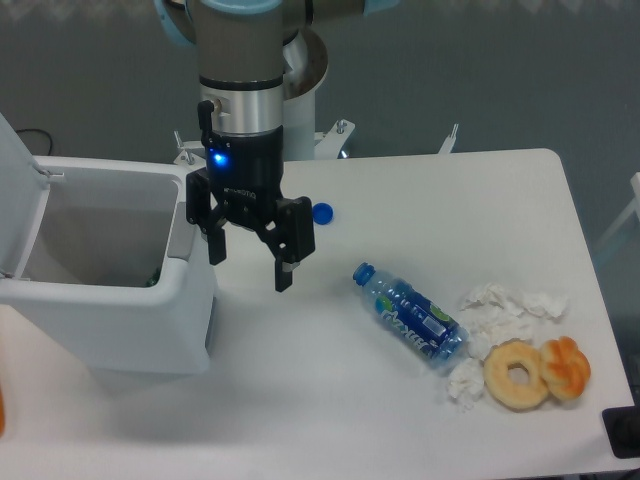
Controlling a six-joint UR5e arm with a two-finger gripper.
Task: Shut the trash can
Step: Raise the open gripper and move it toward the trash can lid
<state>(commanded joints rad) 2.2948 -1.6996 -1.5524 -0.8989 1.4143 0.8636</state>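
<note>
Trash can (110, 300) at left of frame, lid (20, 190) up, interior exposed. Gripper (250, 265) w/ fingers spread, empty, just beside can's right rim. Water bottle (410, 313) lies centre-right.

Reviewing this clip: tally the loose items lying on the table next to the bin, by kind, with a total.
Plastic bottle: 1
Blue bottle cap: 1
Doughnut-like pastries: 2, a pale ring and an orange-brown one
Crumpled white tissues: a cluster, exact number unclear, counted as 1
Total: 5

The trash can stands open; the gripper holds nothing.
</note>
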